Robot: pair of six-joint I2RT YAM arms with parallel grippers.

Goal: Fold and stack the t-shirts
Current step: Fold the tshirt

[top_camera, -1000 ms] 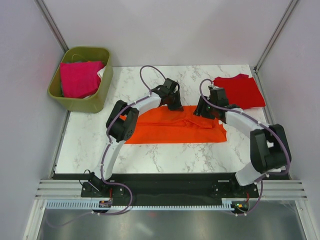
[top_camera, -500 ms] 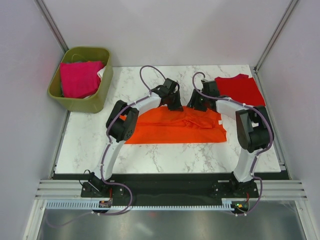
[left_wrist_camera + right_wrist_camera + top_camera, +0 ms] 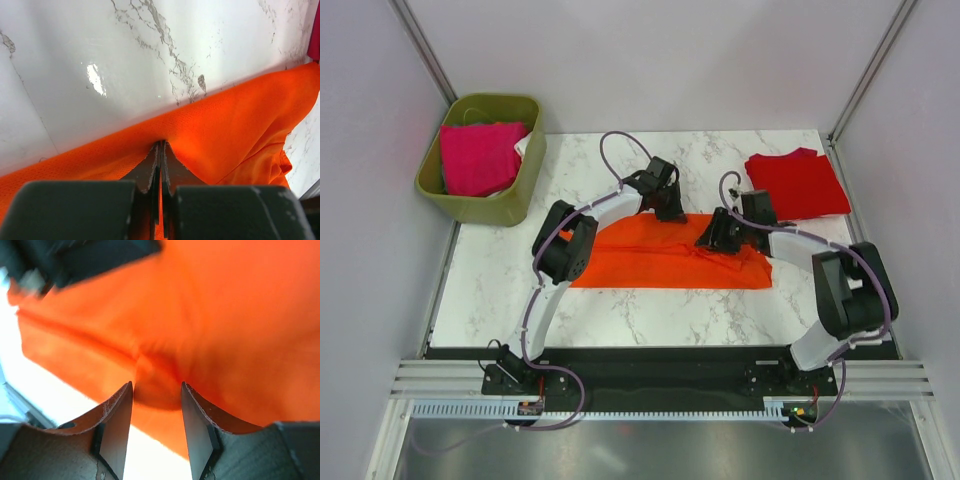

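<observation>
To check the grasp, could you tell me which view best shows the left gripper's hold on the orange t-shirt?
Left wrist view: the left gripper is shut on the orange t-shirt's edge. The top view hides its fingertips; the right wrist shows the left gripper only as a dark blur.

an orange t-shirt [image 3: 660, 262] lies spread across the middle of the marble worktop [image 3: 520, 290]. the left gripper [image 3: 668, 210] sits at its far edge, and the right gripper [image 3: 712, 238] is low over its right part. a folded red t-shirt [image 3: 798, 185] lies at the far right corner. at the far left corner, an olive-green bin [image 3: 485, 208] holds a magenta pink t-shirt [image 3: 478, 158].
</observation>
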